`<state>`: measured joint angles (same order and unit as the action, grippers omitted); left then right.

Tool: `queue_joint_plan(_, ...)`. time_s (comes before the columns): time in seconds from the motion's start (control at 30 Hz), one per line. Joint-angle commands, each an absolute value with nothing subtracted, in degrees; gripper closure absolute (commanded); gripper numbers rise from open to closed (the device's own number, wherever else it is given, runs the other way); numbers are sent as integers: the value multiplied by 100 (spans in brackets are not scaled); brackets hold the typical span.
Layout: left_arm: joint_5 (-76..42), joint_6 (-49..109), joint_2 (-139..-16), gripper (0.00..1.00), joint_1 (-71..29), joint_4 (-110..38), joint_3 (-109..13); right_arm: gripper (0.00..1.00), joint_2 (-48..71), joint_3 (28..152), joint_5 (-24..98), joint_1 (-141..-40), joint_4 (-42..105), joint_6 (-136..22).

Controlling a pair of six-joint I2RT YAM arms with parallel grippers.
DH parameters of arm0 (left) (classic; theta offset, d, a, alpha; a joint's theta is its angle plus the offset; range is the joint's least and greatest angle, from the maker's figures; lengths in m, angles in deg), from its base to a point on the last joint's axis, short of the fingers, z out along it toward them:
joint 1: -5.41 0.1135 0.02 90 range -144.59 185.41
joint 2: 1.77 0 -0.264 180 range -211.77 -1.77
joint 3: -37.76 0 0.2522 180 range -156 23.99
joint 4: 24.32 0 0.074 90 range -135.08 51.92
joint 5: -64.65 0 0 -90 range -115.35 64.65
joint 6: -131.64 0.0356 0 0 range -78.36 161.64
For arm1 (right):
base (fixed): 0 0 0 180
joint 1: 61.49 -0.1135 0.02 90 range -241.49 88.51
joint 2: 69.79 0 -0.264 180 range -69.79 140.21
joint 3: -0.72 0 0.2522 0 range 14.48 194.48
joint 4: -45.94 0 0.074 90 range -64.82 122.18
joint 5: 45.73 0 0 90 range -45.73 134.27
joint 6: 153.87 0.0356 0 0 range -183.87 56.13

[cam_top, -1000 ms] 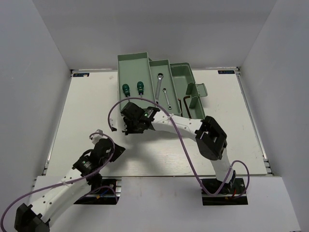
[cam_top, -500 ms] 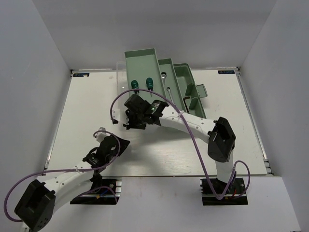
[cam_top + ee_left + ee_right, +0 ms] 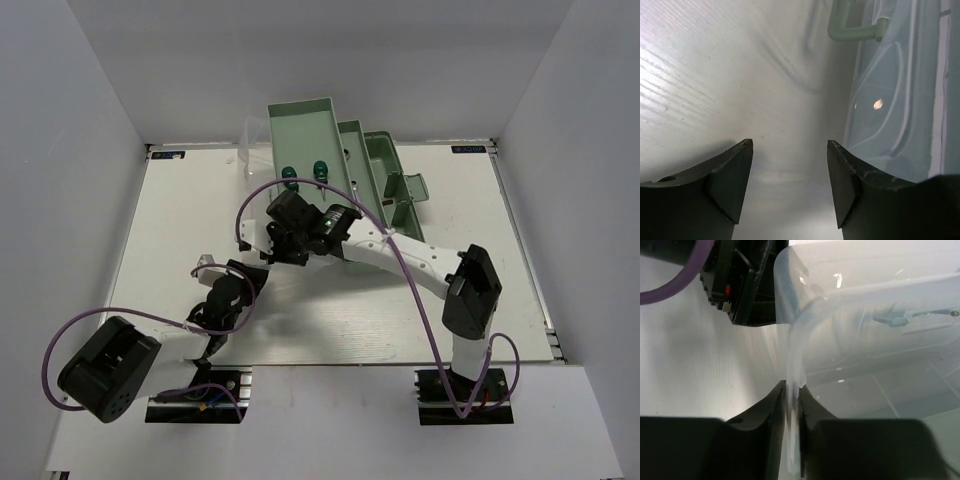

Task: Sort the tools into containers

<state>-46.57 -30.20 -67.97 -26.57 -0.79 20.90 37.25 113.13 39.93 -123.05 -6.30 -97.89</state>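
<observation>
- Fingers of my right gripper (image 3: 791,390) are slightly open around the thin rim of the translucent lid (image 3: 865,315). The rim stands loosely between both pads, and its curved corner rises just above them.
- The toolbox (image 3: 300,125) sits at the middle of the desk's far edge. Its pale green trays are fanned out and skewed against that edge.
- One green-handled screwdriver (image 3: 290,172) and a second screwdriver (image 3: 320,167) lie side by side in the largest tray, on the left. Both are just beyond my right wrist and neither touches my fingers.
- My left gripper (image 3: 790,145) is released, jaws apart, with only bare desk (image 3: 715,75) between the fingers.
- In my left wrist view the lid lies just beside my right-hand finger. I cannot tell whether it touches.
- A pale green handle (image 3: 850,31) shows ahead of my left fingers, at the lid's edge.
- My left arm reaches in from the near edge, left of centre, close to the trays.
</observation>
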Motion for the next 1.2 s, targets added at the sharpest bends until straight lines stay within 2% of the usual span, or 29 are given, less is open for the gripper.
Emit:
queue_joint_plan(0.0,-4302,-2640,-6901,29,-2588,964,1829,78,2997,11354,3855,-12346,-69,-9964)
queue_joint_plan(0.1,-4302,-2639,-6822,29,-2535,763,1775,43,2935,11379,3926,-12381,-339,-10025)
queue_joint_plan(0.17,-4302,-2551,-6647,29,-2535,622,1723,28,2786,11546,3908,-12372,-587,-10052)
queue_joint_plan(0.2,-4302,-2551,-6646,29,-2483,569,1671,12,2750,11564,3865,-12381,-805,-10043)
queue_joint_plan(0.3,-4302,-2498,-6593,29,-2430,507,1600,10,2487,11634,3612,-12381,-1244,-10280)
queue_joint_plan(0.37,-4249,-2498,-6593,29,-2429,454,1547,20,2268,11643,3548,-12372,-1483,-10517)
queue_joint_plan(0.4,-4249,-2498,-6593,29,-2377,385,1495,42,2145,11652,3391,-12381,-1884,-10640)
queue_joint_plan(0.47,-4249,-2498,-6655,29,-2377,384,1494,100,1925,11661,3816,-12398,-2098,-11053)
queue_joint_plan(0.57,-4197,-2498,-6769,29,-2324,384,1372,100,1520,11687,4652,-12259,-1873,-11089)
queue_joint_plan(0.6,-4197,-2498,-6769,29,-2324,384,1371,100,1424,11522,5386,-12206,-1644,-11098)
queue_joint_plan(0.67,-4144,-2498,-6831,29,-2324,384,1310,100,1125,10822,7631,-11917,74,-11019)
queue_joint_plan(0.7,-4144,-2498,-6831,29,-2324,384,1310,100,1011,10574,8122,-11671,733,-11141)
queue_joint_plan(0.73,-4144,-2498,-6831,29,-2324,384,1249,100,1001,10058,8431,-11495,2515,-11325)
queue_joint_plan(0.8,-4144,-2498,-6831,29,-2324,331,1195,100,1114,9903,9005,-10628,3067,-11486)
queue_joint_plan(0.83,-4144,-2498,-6831,29,-2272,279,1134,100,1289,10068,8945,-10371,2529,-11180)
queue_joint_plan(0.87,-4144,-2498,-6831,29,-2271,278,1073,84,1535,10262,8370,-10098,1567,-9924)
queue_joint_plan(0.9,-4144,-2498,-6831,29,-2271,218,1011,75,1676,10820,8103,-9330,722,-9511)
queue_joint_plan(0.93,-4144,-2498,-6779,29,-2271,147,1011,68,2061,10939,7605,-9079,357,-9168)
queue_joint_plan(0.97,-4144,-2498,-6778,29,-2219,86,1011,50,2178,11010,7069,-8659,-239,-8355)
queue_joint_plan(1.07,-4091,-2498,-6664,29,-2218,24,958,20,2642,11133,5935,-8014,-830,-7672)
queue_joint_plan(1.17,-4091,-2376,-6559,28,-2166,-38,836,18,3136,11361,4626,-7390,-1288,-7057)
